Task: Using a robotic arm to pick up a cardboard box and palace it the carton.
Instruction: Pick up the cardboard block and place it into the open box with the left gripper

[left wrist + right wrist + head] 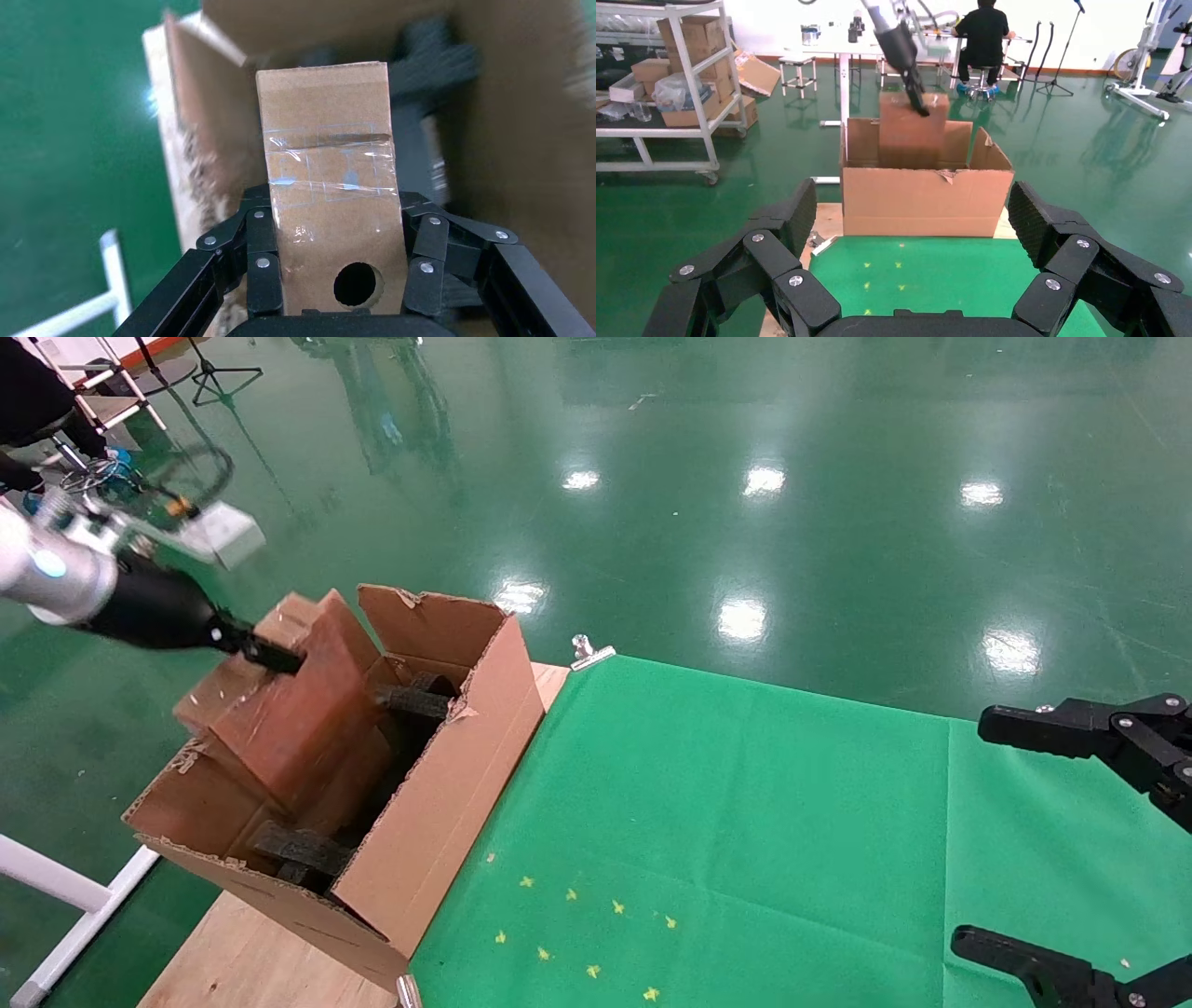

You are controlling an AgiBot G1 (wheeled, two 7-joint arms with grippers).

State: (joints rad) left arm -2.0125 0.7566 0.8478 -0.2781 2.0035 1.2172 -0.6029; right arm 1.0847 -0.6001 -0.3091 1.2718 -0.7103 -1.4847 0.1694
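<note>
- Head view: the left gripper (pixel 270 656), at the end of the robotic arm (pixel 56 575), holds the cardboard box (pixel 298 700) partly lowered into the carton (pixel 447 784). The carton stands at the left edge of the table (pixel 270 961), beside the green cloth (pixel 745 822). Black foam blocks (pixel 298 850) lie inside the carton at its near and far ends. The step in hand appears to be insertion. The right gripper (pixel 1071 840) is parked at the right, jaws wide, holding nothing.
- Left wrist view: the fingers (pixel 263 263) clamp the cardboard box on both sides at the end bearing the round hole (pixel 357 283). Clear tape (pixel 330 165) bands its middle. Next move, as judged: lower the box between the foam blocks, clear of the carton walls, then release.
- Right wrist view: the cardboard box projects above the carton rim (pixel 926 168), so placement looks incomplete. The right gripper's own fingers (pixel 1046 232) are spread wide.
</note>
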